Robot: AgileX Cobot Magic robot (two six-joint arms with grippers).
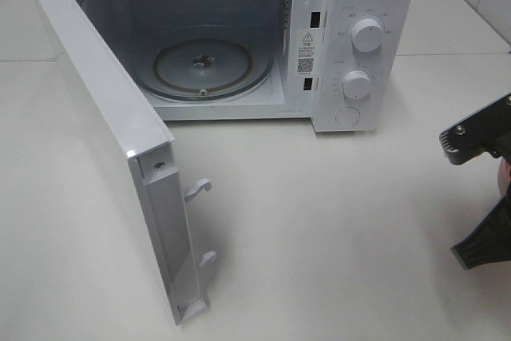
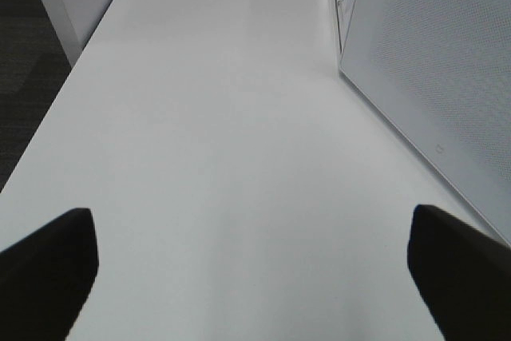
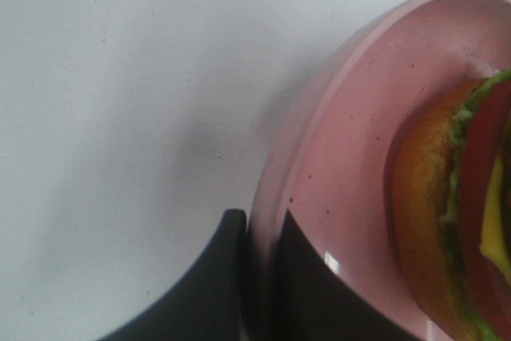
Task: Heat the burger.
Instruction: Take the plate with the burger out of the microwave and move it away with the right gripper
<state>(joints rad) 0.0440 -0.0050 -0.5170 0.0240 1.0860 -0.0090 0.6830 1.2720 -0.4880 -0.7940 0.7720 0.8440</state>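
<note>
The burger (image 3: 447, 221), with brown bun, green lettuce, red tomato and yellow cheese, rests on a pink plate (image 3: 351, 157) in the right wrist view. My right gripper (image 3: 259, 229) is shut on the plate's rim, one finger on each side of it. In the high view only part of the right arm (image 1: 479, 189) shows at the right edge, and the burger is cut off there. My left gripper (image 2: 251, 261) hovers over bare white table with its fingers (image 2: 48, 269) wide open and nothing between them.
The white microwave (image 1: 351, 37) stands at the back, its door (image 1: 104, 141) swung wide open toward the front left. A glass turntable (image 1: 204, 65) lies inside the cavity. The door's outer face (image 2: 431, 77) is beside the left gripper. White table (image 1: 319, 237) stretches in front.
</note>
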